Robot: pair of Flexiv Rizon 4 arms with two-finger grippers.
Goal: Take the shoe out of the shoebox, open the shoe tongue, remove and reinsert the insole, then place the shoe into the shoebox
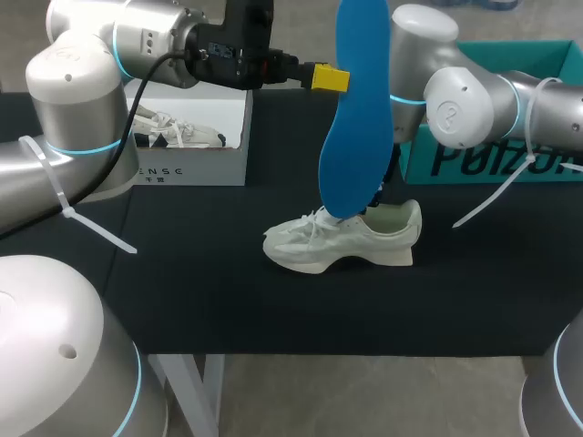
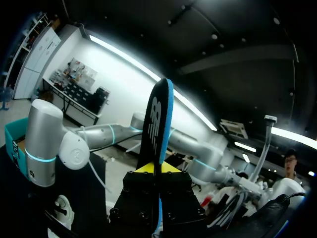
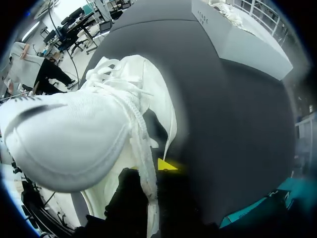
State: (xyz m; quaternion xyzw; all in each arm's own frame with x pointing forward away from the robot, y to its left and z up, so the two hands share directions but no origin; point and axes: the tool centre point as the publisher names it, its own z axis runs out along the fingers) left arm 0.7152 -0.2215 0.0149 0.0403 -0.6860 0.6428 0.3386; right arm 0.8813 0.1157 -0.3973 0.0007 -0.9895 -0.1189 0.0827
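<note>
Head view: left claw [image 1: 328, 78] was clamped shut on the blue insole [image 1: 357, 127], which hung upright over the white shoe [image 1: 364, 244]. The shoe stood near the middle of the black worktop [image 1: 182, 282]. Right wrist view: right claw [image 3: 148, 171] pinched the shoe's laced edge.

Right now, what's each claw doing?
Left claw: closed on the blue insole.
Right claw: apparently closed on the white shoe, at its opening.

arms [image 1: 82, 100]: silver, cyan rings | left pincer [image 1: 330, 78]: black, yellow tips | zip ties [image 1: 91, 228]: white
</note>
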